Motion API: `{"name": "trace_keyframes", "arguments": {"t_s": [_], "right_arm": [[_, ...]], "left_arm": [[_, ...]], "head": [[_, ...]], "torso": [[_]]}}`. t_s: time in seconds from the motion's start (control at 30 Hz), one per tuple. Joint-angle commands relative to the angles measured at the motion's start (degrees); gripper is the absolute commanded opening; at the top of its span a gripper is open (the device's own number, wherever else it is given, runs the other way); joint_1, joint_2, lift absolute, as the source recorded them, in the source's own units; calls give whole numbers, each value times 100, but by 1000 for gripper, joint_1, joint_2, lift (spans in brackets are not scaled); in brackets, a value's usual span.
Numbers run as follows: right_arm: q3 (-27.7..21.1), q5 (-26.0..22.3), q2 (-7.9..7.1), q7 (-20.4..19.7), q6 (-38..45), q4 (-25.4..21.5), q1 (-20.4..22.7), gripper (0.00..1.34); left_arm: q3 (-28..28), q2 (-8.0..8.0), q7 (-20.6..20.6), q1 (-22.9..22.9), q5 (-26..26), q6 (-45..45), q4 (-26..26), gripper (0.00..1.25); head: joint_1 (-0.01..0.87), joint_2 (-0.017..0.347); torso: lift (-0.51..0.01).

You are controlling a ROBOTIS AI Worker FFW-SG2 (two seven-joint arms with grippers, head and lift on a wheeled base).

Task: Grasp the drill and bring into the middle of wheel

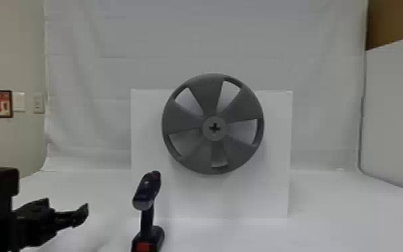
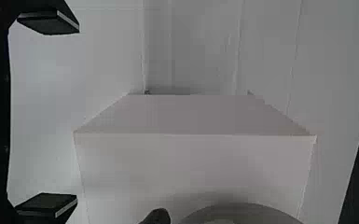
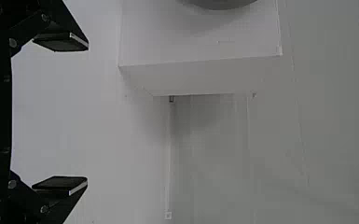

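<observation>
Low in the head view, my left gripper (image 1: 68,215) is to the left of the drill (image 1: 147,216), apart from it. The drill stands upright on its base on the white surface. To the right of the drill and higher, the grey wheel (image 1: 194,157) with a cross-shaped hole in its hub is mounted on a white box. In the left wrist view, my left gripper (image 2: 72,113) is open with nothing between its fingers; a dark rounded part of the drill (image 2: 157,216) is beside the wheel (image 2: 247,212). My right gripper (image 3: 83,114) stands open and holds nothing.
The white box (image 1: 271,194) stands upright behind the wheel and drill on a white-covered table (image 1: 344,217). White cloth (image 1: 87,67) hangs behind, and a pale panel (image 1: 398,110) is at the right.
</observation>
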Motion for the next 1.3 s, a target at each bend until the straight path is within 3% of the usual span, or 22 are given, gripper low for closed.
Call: {"name": "trace_keyframes", "arguments": {"t_s": [0.0, 0.23, 0.37, 1.27], "right_arm": [[-25, -20, -11, 0, 0, 0, 8, 1071], [-34, -29, -20, 0, 0, -9, 8, 1071], [-43, -46, -20, 0, 0, -9, -1, 1071], [-51, -143, -11, 0, 0, -88, -45, 1071]], "left_arm": [[153, 3, 492, 117, 33, 429, -584, 1227], [100, -15, 2092, 487, 807, 710, -1375, 1226], [47, -15, 2549, 592, 1018, 877, -1691, 1226], [109, -6, 2399, 750, 1018, 1062, -2025, 1221]], "head": [[54, 31], [54, 31], [54, 31], [54, 31]], "torso": [[-403], [-403], [-403], [-403]]}}
